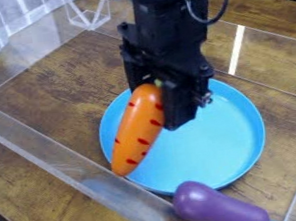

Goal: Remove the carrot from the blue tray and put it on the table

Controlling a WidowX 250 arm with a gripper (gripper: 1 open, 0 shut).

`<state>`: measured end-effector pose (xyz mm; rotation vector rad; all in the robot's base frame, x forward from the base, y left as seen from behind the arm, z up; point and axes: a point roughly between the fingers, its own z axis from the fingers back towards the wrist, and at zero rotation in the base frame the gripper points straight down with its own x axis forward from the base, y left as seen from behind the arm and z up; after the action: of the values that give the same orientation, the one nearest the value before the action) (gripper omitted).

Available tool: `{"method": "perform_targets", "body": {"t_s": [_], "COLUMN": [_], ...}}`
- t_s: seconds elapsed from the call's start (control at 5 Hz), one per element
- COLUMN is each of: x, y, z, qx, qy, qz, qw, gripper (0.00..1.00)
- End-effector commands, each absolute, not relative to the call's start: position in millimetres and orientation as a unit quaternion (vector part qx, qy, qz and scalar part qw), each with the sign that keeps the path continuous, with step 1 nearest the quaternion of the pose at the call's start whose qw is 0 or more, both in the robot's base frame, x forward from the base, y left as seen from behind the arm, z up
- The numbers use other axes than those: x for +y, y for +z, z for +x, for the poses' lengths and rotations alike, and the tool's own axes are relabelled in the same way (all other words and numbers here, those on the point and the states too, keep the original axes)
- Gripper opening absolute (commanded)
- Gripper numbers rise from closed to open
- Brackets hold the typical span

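Observation:
The orange carrot (139, 134) with dark notches hangs tilted, its upper end clamped in my black gripper (166, 92), which is shut on it. Its leafy top is hidden by the fingers. The carrot's lower tip dangles over the left rim of the round blue tray (234, 128), lifted off the tray floor. The tray lies on the dark wood-grain table (53, 78).
A glossy purple eggplant-like toy (218, 204) lies at the tray's front edge. Clear acrylic walls (40, 145) run along the table's near-left side and back. Bare tabletop shows left of and behind the tray.

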<state>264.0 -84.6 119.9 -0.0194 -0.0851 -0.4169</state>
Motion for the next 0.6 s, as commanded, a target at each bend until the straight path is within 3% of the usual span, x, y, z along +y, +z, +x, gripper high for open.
{"method": "perform_targets", "body": {"t_s": [0.0,0.4], "x": [-64,21], "y": [145.7,147.5], "z": [275,285], "qx": [-0.076,-0.078], "qy": [-0.201,-0.175], "qz": [0.0,0.031], "qw": [0.977,0.981], "gripper": [0.0,0.0]}}
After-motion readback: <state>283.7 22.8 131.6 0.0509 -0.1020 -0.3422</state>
